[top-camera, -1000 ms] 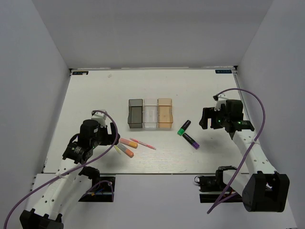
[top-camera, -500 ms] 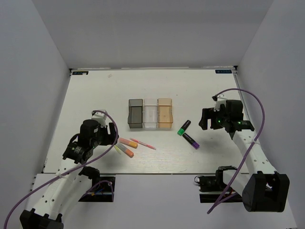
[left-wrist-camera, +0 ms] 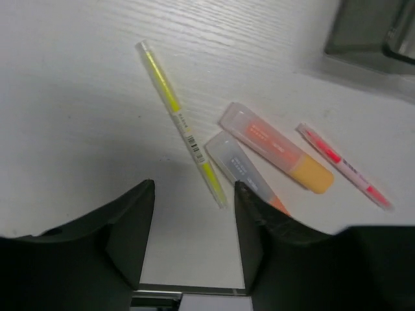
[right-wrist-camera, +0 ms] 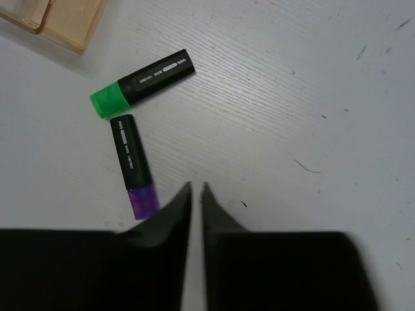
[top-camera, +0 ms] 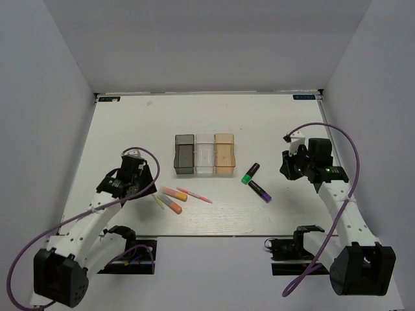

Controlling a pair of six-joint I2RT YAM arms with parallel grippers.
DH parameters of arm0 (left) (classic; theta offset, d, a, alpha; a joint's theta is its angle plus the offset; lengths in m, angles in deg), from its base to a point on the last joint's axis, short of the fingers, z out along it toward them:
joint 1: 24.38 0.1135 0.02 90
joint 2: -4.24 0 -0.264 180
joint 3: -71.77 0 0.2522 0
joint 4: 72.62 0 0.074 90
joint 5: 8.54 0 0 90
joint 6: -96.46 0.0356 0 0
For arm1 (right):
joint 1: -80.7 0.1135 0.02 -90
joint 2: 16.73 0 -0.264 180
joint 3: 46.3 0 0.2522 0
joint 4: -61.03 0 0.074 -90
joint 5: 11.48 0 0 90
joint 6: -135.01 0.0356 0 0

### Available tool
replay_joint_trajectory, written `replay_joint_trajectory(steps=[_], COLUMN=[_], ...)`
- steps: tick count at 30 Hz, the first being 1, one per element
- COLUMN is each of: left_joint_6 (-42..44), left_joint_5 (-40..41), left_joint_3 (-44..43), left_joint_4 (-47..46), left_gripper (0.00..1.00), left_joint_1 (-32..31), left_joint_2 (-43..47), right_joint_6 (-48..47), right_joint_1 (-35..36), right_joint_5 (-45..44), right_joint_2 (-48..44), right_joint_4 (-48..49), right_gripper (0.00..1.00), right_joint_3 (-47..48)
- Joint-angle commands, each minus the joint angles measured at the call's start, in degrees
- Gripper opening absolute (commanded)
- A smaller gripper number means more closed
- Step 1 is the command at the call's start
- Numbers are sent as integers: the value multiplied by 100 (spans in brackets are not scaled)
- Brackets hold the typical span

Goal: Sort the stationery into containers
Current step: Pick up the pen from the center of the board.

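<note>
Pick-up approach: left gripper (left-wrist-camera: 193,194), spread open and empty, hovers over thin yellow pen (left-wrist-camera: 178,120) near-left of three joined translucent plastic bins (top-camera: 204,137); next, straddle and pinch.

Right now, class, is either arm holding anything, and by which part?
Nothing is held. The left gripper is open near the yellow pen; the right gripper has its fingers shut on nothing.

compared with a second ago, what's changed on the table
The left gripper moved slightly and seems lower, open near the thin yellow pen. The right gripper edged right, shut on nothing. Nothing was grasped or released. The stubby orange highlighters, thin pink pen, green-and-black highlighter, purple-and-black highlighter and three translucent plastic bins stayed put.
</note>
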Motion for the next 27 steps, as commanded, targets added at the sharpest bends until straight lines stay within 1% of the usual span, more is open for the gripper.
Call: replay_joint_trajectory(steps=[1, 2, 3, 5, 6, 7, 16, 21, 24, 27], left_joint_6=[-1125, -1213, -1275, -1477, -1617, -1645, -1961, -2023, -2049, -2111], left_joint_5=[554, 632, 781, 897, 958, 941, 923, 941, 906, 792], left_joint_3=[-447, -561, -666, -799, -904, -974, -1467, -1450, -1274, -967], left_joint_4=[570, 640, 693, 754, 790, 773, 624, 422, 272, 26], left_gripper=[62, 54, 49, 44, 44, 44, 44, 44, 44, 40], left_joint_1=[31, 31, 31, 31, 31, 31, 49, 66, 136, 189], left_joint_2=[-640, -755, -974, -1344, -1693, -1810, -3303, -3568, -3700, -3709], right_joint_6=[171, 163, 146, 190, 181, 190, 225, 251, 260, 278], right_joint_1=[66, 92, 93, 110, 110, 136, 189, 172, 181, 181], right_joint_5=[349, 348, 331, 243, 243, 252, 252, 313, 305, 296], right_joint_2=[85, 94, 112, 103, 103, 77, -72, -134, -143, -143], right_joint_4=[-78, -104, -113, -87, -95, -104, -174, -192, -210, -219], right_gripper=[33, 38, 38, 37, 37, 36, 36, 36, 36, 36], right_joint_3=[256, 265, 273, 274, 265, 265, 274, 282, 283, 300])
